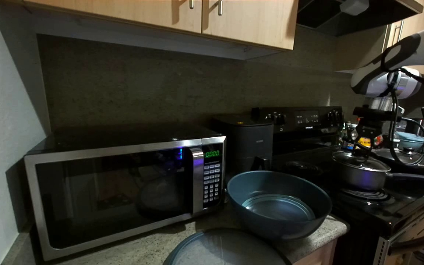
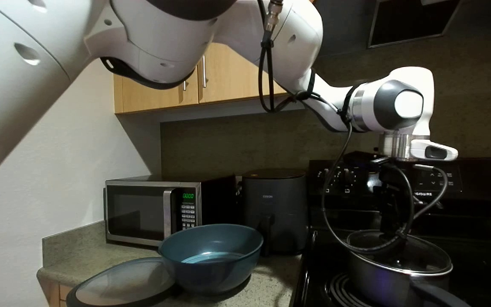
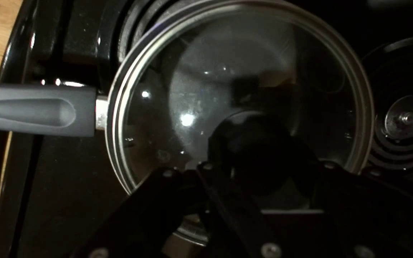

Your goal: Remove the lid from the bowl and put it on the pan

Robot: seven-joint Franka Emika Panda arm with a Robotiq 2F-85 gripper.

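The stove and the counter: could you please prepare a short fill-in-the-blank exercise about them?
The gripper is over the glass ____ on the saucepan.
The wide blue ____ stands on the counter.
The air fryer stands ____ the microwave and the stove.
The microwave's digits glow ____.
Words: lid; bowl; between; green.

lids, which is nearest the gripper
The saucepan's glass lid: the gripper is at its centre. The lid beside the bowl and the lid beyond the saucepan are farther.
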